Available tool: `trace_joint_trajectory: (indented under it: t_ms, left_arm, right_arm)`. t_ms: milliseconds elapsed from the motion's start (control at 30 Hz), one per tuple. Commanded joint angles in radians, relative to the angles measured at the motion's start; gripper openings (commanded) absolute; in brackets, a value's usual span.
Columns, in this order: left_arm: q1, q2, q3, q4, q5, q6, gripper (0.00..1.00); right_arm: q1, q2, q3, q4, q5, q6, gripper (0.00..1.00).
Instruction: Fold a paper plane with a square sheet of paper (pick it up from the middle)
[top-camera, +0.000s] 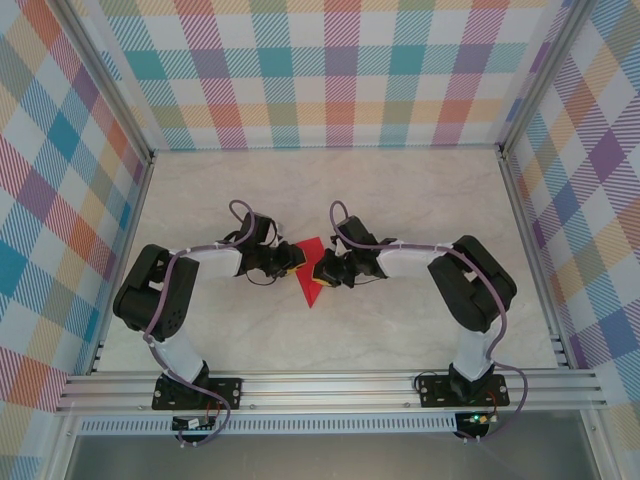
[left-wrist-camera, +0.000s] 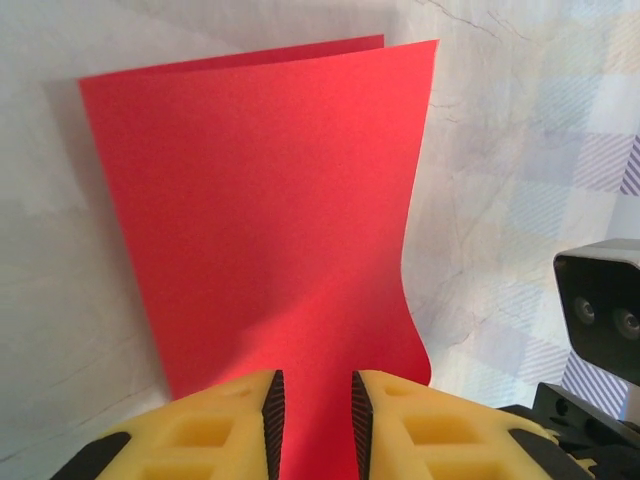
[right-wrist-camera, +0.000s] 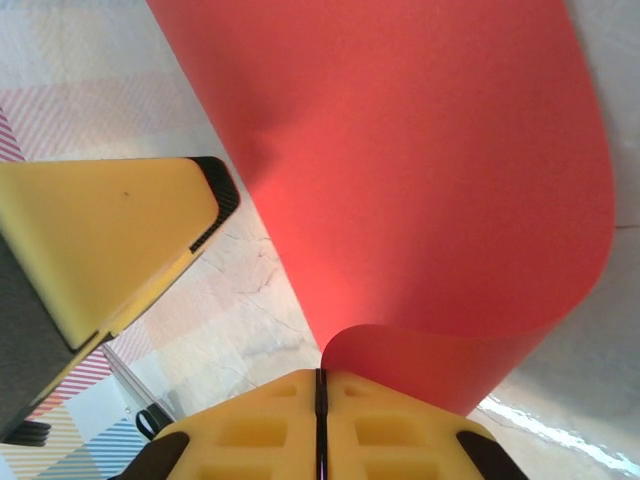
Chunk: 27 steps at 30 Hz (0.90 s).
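The square sheet of paper (top-camera: 309, 288) is bright red and plain. It sits at the middle of the top view, bent over on itself into two layers whose far edges nearly meet in the upper part of the left wrist view (left-wrist-camera: 270, 200). In the right wrist view it curls in a smooth loop (right-wrist-camera: 420, 180) with no sharp crease.

The left gripper (left-wrist-camera: 312, 405) has its yellow fingers (left-wrist-camera: 215, 430) a little apart, with red paper showing in the gap. The right gripper (right-wrist-camera: 321, 385) is pressed together on the paper's edge.

Around them are the pale marbled table (top-camera: 400, 200) and the plaid walls (top-camera: 300, 70). The left gripper's finger (right-wrist-camera: 110, 240) crowds the left of the right wrist view. There is one sheet and two grippers.
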Motion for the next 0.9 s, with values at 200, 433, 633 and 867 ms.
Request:
trace_joint_trajectory:
  t_ms: [200,433,633,867]
  left_arm:
    - [0.003,0.063,0.037,-0.053,-0.037,0.026,0.17]
    - [0.003,0.073,0.036,-0.062,-0.029,0.036,0.13]
    - [0.003,0.073,0.037,-0.066,-0.021,0.04,0.13]
    - [0.003,0.074,0.037,-0.065,-0.017,0.042,0.13]
  right_arm:
    - [0.01,0.031,0.049,-0.009,-0.038,-0.052,0.09]
    - [0.011,0.054,0.061,0.013,-0.042,-0.049,0.09]
    - [0.011,0.066,0.07,0.017,-0.045,-0.054,0.09]
    - [0.011,0.083,0.078,0.027,-0.043,-0.047,0.09]
